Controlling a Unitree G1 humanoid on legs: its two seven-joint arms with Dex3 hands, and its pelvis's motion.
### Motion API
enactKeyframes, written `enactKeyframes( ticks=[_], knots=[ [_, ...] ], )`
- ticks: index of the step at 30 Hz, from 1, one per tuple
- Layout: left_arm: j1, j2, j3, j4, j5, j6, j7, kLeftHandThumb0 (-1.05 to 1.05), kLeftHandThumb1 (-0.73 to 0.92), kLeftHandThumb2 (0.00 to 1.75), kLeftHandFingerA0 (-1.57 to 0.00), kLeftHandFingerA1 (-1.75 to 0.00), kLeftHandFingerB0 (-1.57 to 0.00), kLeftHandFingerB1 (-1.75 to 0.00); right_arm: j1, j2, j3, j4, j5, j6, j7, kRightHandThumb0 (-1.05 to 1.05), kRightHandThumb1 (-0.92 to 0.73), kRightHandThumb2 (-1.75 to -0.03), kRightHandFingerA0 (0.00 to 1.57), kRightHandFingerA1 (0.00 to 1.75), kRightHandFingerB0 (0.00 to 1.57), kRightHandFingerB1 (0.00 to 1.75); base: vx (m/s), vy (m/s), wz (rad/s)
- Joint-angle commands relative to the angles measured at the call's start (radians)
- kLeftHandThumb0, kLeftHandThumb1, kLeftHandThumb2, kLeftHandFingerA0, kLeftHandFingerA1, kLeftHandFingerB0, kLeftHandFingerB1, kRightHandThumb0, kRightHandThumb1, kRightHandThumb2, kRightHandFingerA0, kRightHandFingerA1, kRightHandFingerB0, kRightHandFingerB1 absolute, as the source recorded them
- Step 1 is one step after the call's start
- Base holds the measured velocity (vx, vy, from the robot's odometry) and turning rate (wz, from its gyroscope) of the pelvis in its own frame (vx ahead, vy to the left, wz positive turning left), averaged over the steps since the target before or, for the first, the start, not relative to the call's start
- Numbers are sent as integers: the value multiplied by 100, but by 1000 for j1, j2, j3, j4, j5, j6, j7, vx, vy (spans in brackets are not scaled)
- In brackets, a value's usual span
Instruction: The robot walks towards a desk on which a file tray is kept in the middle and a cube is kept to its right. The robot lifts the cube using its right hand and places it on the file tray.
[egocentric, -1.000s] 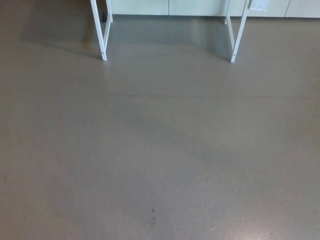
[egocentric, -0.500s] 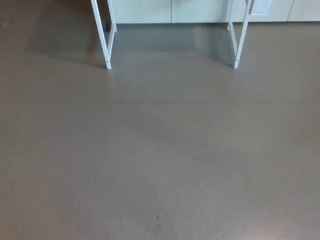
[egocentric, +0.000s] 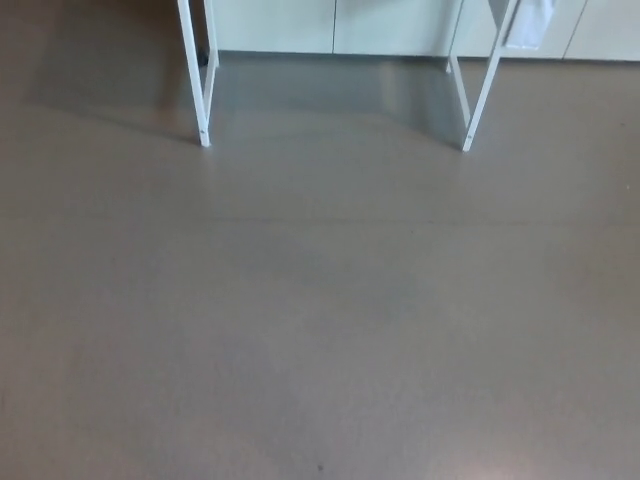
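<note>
No robot hand shows, so its pose cannot be told; white desk legs (egocentric: 200, 115) stand on grey floor (egocentric: 320, 330).

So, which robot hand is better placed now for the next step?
Cannot tell: neither robot hand shows. Only the floor and white desk legs ahead are visible, so walking closer comes first.

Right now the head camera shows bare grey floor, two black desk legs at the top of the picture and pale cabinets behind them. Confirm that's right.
Not quite. The desk legs are white, not black, as the head view shows. The rest stands: bare grey floor, the two legs at the top of the picture, and pale cabinets behind them.
</note>
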Motion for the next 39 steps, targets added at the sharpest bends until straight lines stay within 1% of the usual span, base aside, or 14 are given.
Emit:
enactKeyframes(
  ticks=[1,5,6,14,15,16,25,26,27,28,30,33,34,39],
  knots=[
    [-7,1,3,5,-18,17,-17,-70,62,97,-1,-40,0,-22,-3,-30,-12,1,7,-15,33,-76,-54,-91,23,48,2,19,245,8,7],
    [32,1,9,-66,-25,42,-22,-69,60,93,-2,-41,-1,-24,-30,-24,-2,47,-7,-27,15,-74,-66,-60,40,40,5,22,229,-58,12],
    [23,1,8,-36,-19,36,-12,-70,59,92,-2,-39,-7,-24,-22,-24,-11,36,5,-29,30,-82,-57,-91,30,49,6,18,182,-154,8],
    [-36,11,8,51,-34,32,-61,-73,60,93,-4,-32,-7,-22,-40,-48,28,11,-26,45,76,-78,-73,-64,22,33,7,24,341,-211,10],
    [-31,11,7,46,-35,22,-66,-76,61,92,-6,-33,-7,-21,-43,-48,26,10,-20,52,86,-84,-60,-95,22,48,3,24,257,-113,-1],
    [-20,11,8,36,-38,7,-73,-69,61,96,-2,-34,-1,-24,-45,-47,22,7,-14,58,92,-77,-70,-63,25,35,8,24,303,-55,-3],
    [8,10,5,-10,-34,31,-57,-77,62,94,0,-21,0,-9,-17,-45,2,-31,-7,57,87,-73,-70,-61,22,34,6,26,347,123,-4],
    [9,11,4,-13,-34,33,-59,-78,63,94,-1,-22,0,-9,-17,-47,0,-31,-2,58,107,-77,-56,-92,20,48,2,25,403,216,-80],
    [7,11,3,-10,-34,33,-58,-76,62,95,-1,-24,0,-11,-16,-48,5,-34,-10,63,99,-77,-71,-62,30,35,6,26,397,221,-35],
    [-2,11,1,12,-31,22,-54,-76,63,94,-1,-26,0,-11,-20,-51,13,-33,-18,78,102,-81,-59,-95,25,48,0,23,366,166,11],
    [2,16,-17,17,-9,4,-40,-70,78,64,-7,-28,0,-8,-20,-49,0,-48,-1,76,113,-74,-71,-63,22,32,6,23,312,155,2],
    [1,13,-10,-7,-32,44,-47,-76,62,94,-3,-29,0,-12,-13,-31,-50,-48,50,28,119,-75,-57,-89,34,49,6,27,294,98,9],
    [15,17,-14,-19,-28,34,-54,-70,77,63,-7,-29,0,-8,-12,-26,-58,-46,57,28,128,-73,-56,-88,36,49,6,28,318,57,13],
    [37,13,-14,-64,-30,46,-47,-77,62,94,-7,-25,0,-10,-17,-39,-19,-37,-7,52,102,-78,-71,-63,20,33,6,23,335,-58,12]
  ],
)
